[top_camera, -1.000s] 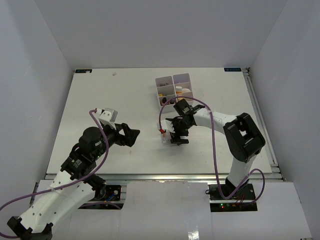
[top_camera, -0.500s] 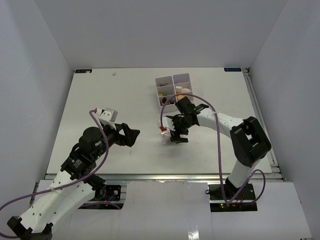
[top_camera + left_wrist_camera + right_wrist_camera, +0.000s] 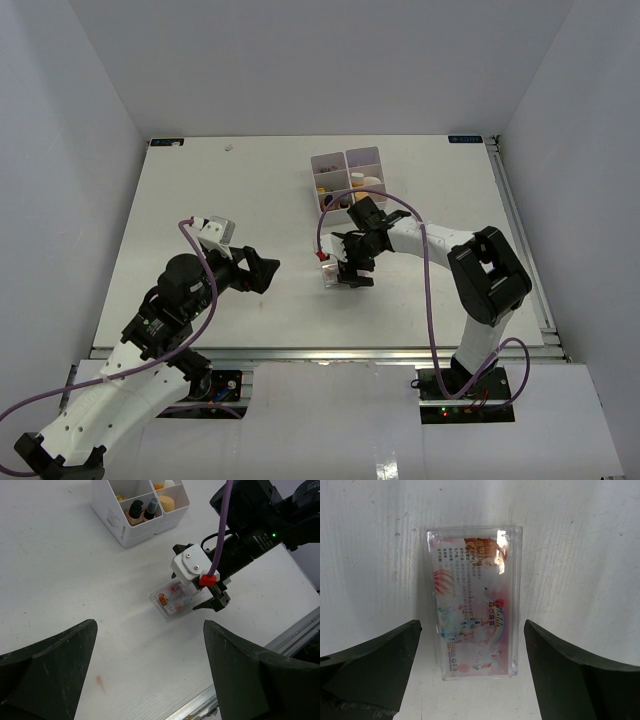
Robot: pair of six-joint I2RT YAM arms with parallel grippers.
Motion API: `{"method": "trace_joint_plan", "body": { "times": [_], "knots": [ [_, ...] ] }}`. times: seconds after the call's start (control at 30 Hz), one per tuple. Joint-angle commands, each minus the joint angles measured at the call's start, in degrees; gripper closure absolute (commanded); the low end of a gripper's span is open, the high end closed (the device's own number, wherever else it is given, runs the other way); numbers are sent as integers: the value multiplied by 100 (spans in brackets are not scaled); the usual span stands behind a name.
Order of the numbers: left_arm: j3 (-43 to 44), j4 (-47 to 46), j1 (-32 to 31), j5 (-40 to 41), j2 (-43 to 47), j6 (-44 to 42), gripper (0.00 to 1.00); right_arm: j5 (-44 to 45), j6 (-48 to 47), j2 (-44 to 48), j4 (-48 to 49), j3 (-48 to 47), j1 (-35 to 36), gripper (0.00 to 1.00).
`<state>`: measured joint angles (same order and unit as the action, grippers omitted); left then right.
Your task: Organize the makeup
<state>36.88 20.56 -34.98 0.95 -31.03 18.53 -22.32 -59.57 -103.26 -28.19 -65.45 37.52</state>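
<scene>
White walls (image 3: 90, 120) close off three sides of a white table (image 3: 200, 190), and a metal rail (image 3: 300, 352) runs along its near edge. On the left half, broad open tabletop lies between the left arm and the far edge. The left gripper (image 3: 262, 270) hangs high above that part with its jaws spread wide and nothing between them. A white six-compartment box (image 3: 328, 163) stands right of centre, nearer the far edge than the near one and well apart from the right-hand side. From the left wrist view its near wall (image 3: 150, 530) faces the open floor of the table. A tan-orange sponge (image 3: 166, 502) and two dark-capped bottles (image 3: 142, 509) sit in its compartments. Just on the near side of the box, near the middle of the table and well apart from every edge, a flat clear packet (image 3: 475, 605) with pink-red print lies flat. The right gripper (image 3: 470, 630) is low over it, jaws apart. One finger (image 3: 375, 660) stands on each long side of the packet, with a strip of bare table between finger and packet on both sides.
</scene>
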Motion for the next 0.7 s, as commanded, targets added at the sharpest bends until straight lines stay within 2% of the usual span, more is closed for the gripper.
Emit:
{"method": "trace_joint_plan", "body": {
  "times": [0.0, 0.13, 0.17, 0.3, 0.37, 0.47, 0.57, 0.67],
  "knots": [
    [-41, -62, 9, -49, 18, 30, 2, 33, 86, -244, 105, -24, 17, 9],
    [-63, -92, 9, -34, -5, 66, 2, -4, 95, -283, 128, 18, 19, 2],
    [-67, -101, 9, -34, -9, 82, 2, -25, 100, -278, 130, 23, 14, 4],
    [-111, -183, 9, -62, -52, 154, 4, -191, 154, -145, 121, 41, -18, 27],
    [-165, -289, 9, -67, -53, 242, 8, -273, 201, -71, 121, 59, -43, 39],
    [-306, -435, 9, 71, -44, 678, 22, -359, 302, 54, 168, 111, -111, 50],
    [-450, -678, 9, -72, -86, 1209, 33, -507, 477, 265, 251, 206, -233, 57],
    [-594, -1006, 9, -677, -318, 1912, 36, -602, 682, 613, 340, 278, -302, 58]
  ]
}}
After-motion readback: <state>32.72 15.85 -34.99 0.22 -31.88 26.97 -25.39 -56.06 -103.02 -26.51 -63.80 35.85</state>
